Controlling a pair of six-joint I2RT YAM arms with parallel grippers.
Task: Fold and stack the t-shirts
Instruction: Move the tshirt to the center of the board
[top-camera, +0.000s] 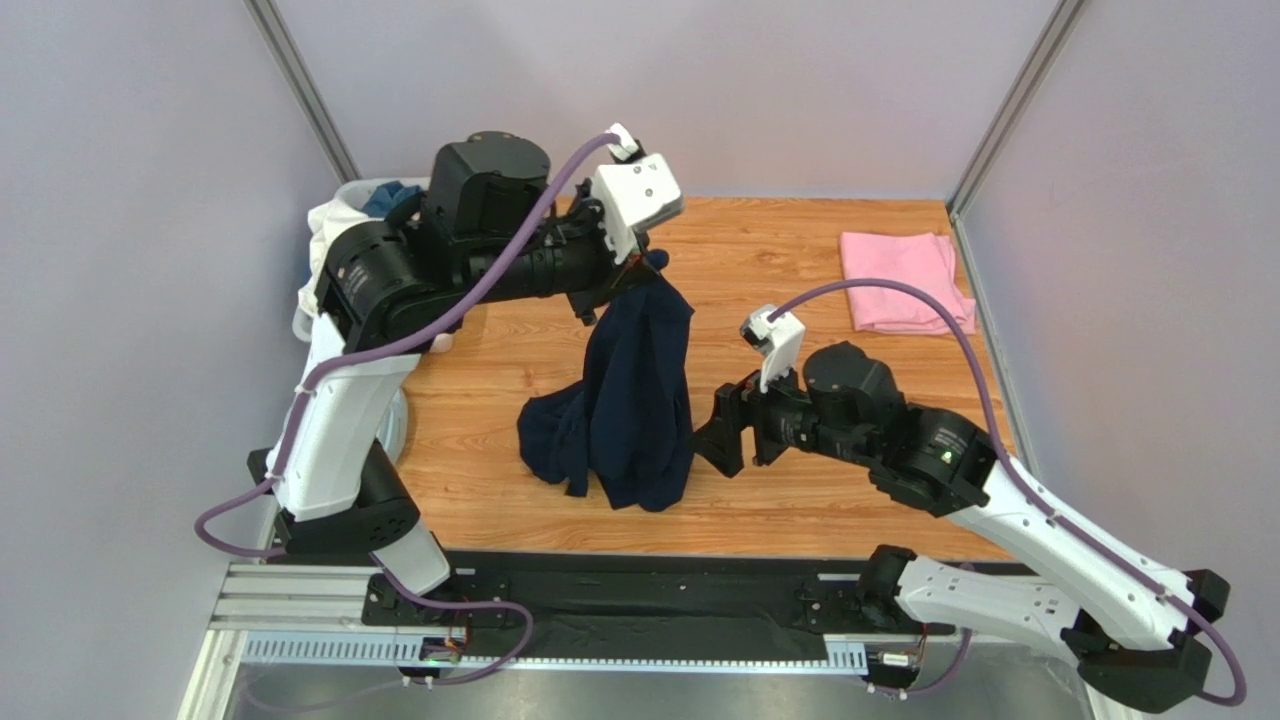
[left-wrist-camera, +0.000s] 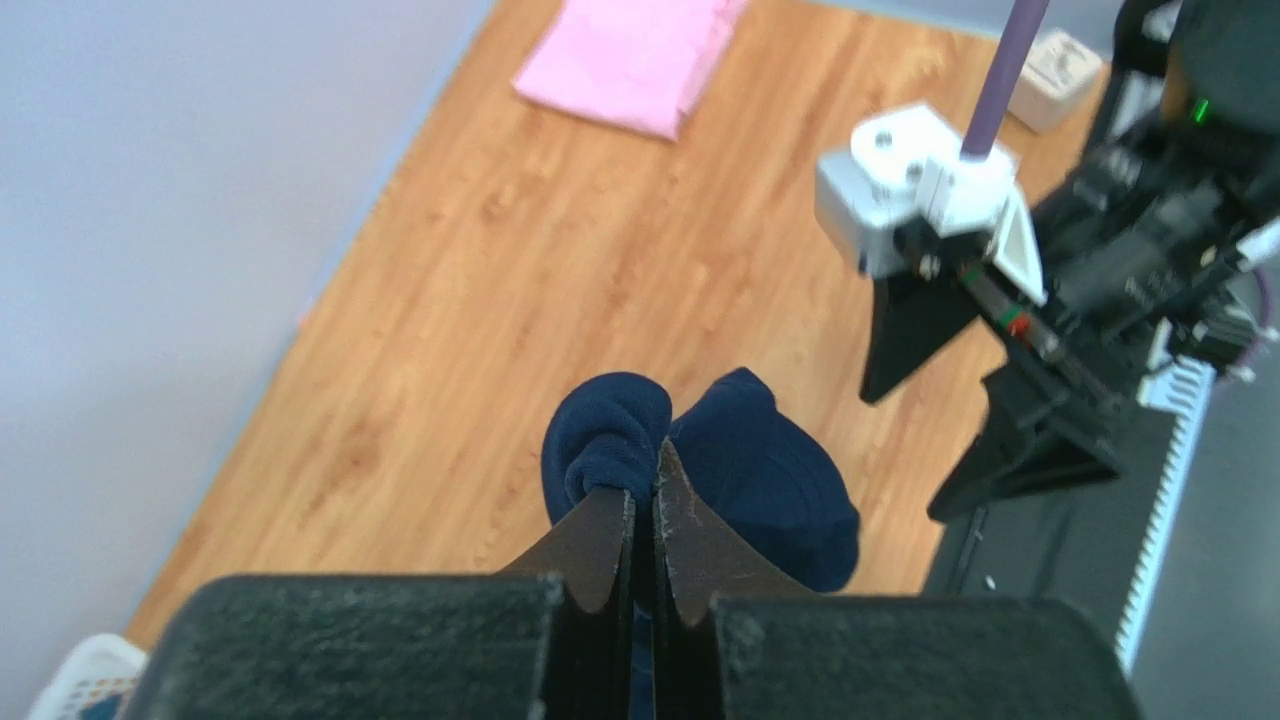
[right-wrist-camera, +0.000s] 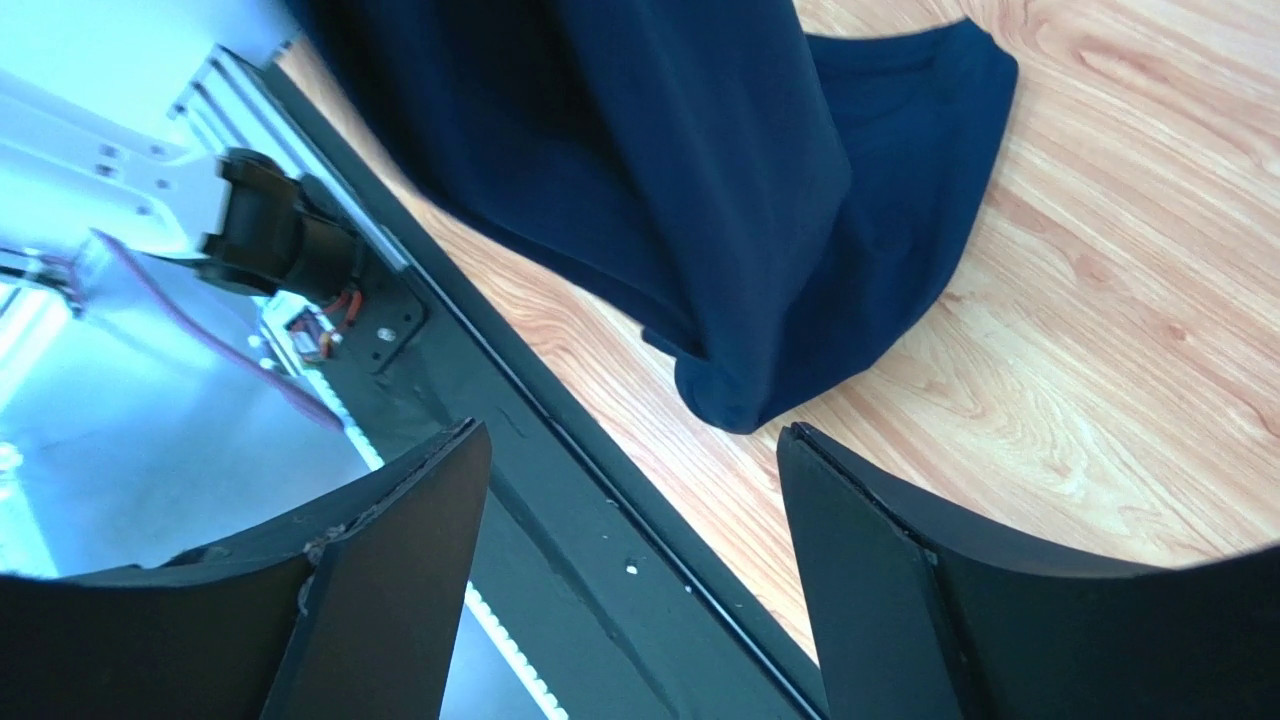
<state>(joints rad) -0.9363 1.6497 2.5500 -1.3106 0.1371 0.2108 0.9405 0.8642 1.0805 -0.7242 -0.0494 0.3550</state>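
The dark navy t-shirt (top-camera: 631, 398) hangs bunched in mid-table, its lower end pooled on the wood. My left gripper (top-camera: 649, 267) is shut on its top. In the left wrist view the jaws (left-wrist-camera: 654, 488) pinch a fold of the navy t-shirt (left-wrist-camera: 759, 473). My right gripper (top-camera: 718, 435) stands open just right of the shirt's lower part, not touching it. In the right wrist view its open gripper (right-wrist-camera: 631, 438) holds nothing, and the navy t-shirt (right-wrist-camera: 676, 165) hangs just beyond it. The pink t-shirt (top-camera: 902, 281) lies folded at the far right corner, also visible as the pink t-shirt (left-wrist-camera: 631, 60) from the left wrist.
A white basket (top-camera: 343, 240) with white and blue cloth stands at the far left behind the left arm. A black rail (top-camera: 601, 600) runs along the table's near edge. Walls close in the table on three sides.
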